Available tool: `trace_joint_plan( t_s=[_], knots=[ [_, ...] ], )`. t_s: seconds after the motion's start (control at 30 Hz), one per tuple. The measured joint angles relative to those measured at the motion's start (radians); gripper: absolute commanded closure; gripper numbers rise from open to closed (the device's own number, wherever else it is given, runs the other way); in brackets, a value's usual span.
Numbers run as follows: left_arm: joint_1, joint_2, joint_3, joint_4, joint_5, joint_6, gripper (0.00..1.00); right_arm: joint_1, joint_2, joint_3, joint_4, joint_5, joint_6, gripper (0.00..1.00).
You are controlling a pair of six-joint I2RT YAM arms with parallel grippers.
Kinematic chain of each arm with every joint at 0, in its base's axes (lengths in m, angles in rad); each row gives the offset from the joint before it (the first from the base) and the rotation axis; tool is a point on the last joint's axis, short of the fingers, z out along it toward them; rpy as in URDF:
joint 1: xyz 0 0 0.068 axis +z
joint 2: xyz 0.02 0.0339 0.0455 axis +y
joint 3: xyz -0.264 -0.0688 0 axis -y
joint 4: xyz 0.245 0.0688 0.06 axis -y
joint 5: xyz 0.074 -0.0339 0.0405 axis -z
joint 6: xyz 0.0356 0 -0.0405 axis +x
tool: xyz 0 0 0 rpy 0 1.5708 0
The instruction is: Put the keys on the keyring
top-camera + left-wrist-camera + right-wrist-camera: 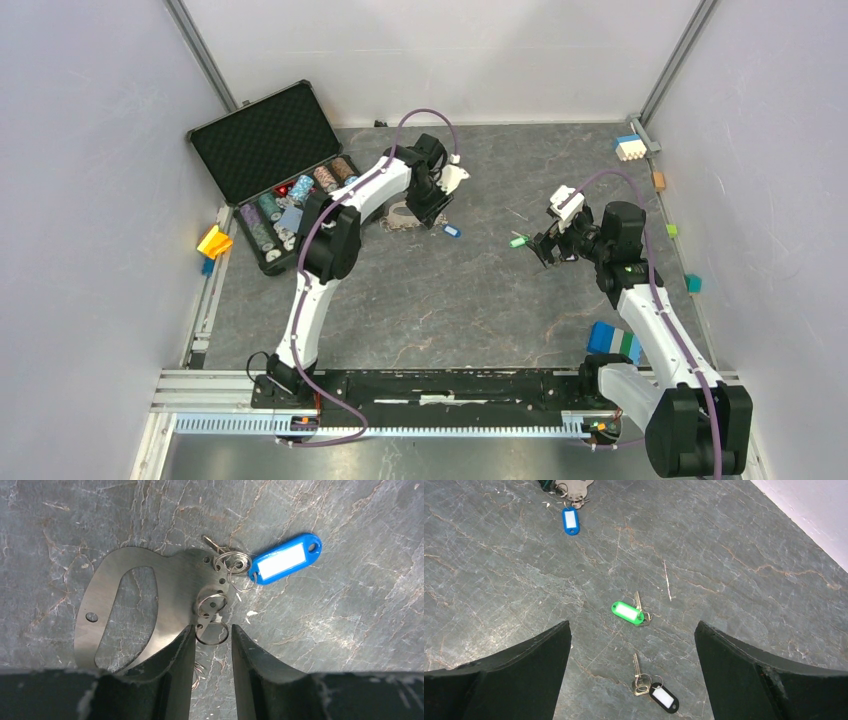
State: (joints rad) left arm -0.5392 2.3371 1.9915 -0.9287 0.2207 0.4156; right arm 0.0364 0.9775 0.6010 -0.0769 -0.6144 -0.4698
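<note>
keys (pixel 628 612) on grey marbled table (pixel 450 300); pale walls (pixel 80 180), open black case (pixel 265 140).

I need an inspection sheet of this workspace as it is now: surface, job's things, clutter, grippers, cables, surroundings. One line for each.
Surface: grey veined table, a few pale specks.
Job's things: keyring, a flat metal plate with small split rings, below the left gripper; blue key at its edge, link unclear; green key and black key lie loose, apart from it.
Clutter: open poker chip case at the far left; toy blocks along both sides.
Grippers: left gripper open, fingers either side of one split ring; right gripper open wide above the green key.
Cables: purple cable along each arm, clear of the keys.
Surroundings: pale walls, metal frame rails.
</note>
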Motion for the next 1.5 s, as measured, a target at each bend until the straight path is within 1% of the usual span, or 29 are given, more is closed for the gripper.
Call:
trace_joint_plan(
  t_s=[0.2,0.43,0.7,0.83,0.97,1.17,1.5],
  knots=[
    [0.0,-0.003,0.0,0.0,0.018,0.0,0.63,0.0,0.0,0.0,0.0,-0.007,0.0,0.02],
    [0.0,-0.003,0.0,0.0,0.021,0.013,0.52,0.0,0.0,0.0,0.0,-0.009,-0.004,0.02],
    [0.0,-0.003,0.0,0.0,0.02,0.035,0.51,0.001,0.006,0.0,0.0,-0.014,-0.007,0.02],
    [0.0,-0.003,0.0,0.0,0.014,0.035,0.45,0.001,0.01,0.0,0.0,-0.014,-0.008,0.02],
    [0.0,-0.003,0.0,0.0,-0.003,0.018,0.43,0.003,0.016,0.0,0.0,-0.014,-0.008,0.02],
    [0.0,-0.016,-0.023,-0.001,-0.01,-0.065,0.44,0.006,0.017,0.0,0.0,-0.014,-0.008,0.02],
    [0.0,-0.055,-0.061,-0.003,-0.008,-0.234,0.52,0.008,0.017,0.0,0.0,-0.014,-0.011,0.02]
  ],
)
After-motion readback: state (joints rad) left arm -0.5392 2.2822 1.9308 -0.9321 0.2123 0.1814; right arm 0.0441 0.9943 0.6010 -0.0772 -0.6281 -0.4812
